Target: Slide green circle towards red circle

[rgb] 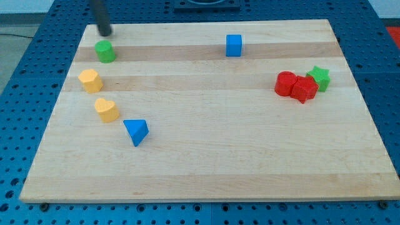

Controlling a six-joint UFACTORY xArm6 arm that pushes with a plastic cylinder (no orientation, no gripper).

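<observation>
The green circle (105,51) sits near the board's top left corner. My tip (105,33) is just above it in the view, close to its top edge, with a small gap. The red circle (286,84) lies far off at the view's right, touching a second red block (305,89). A green star (320,77) sits against that red block on its right.
A yellow hexagon-like block (90,80) and a yellow heart (107,109) lie below the green circle at the left. A blue triangle (136,132) sits lower left of centre. A blue cube (234,45) stands near the top middle. The wooden board (206,162) rests on a blue pegboard.
</observation>
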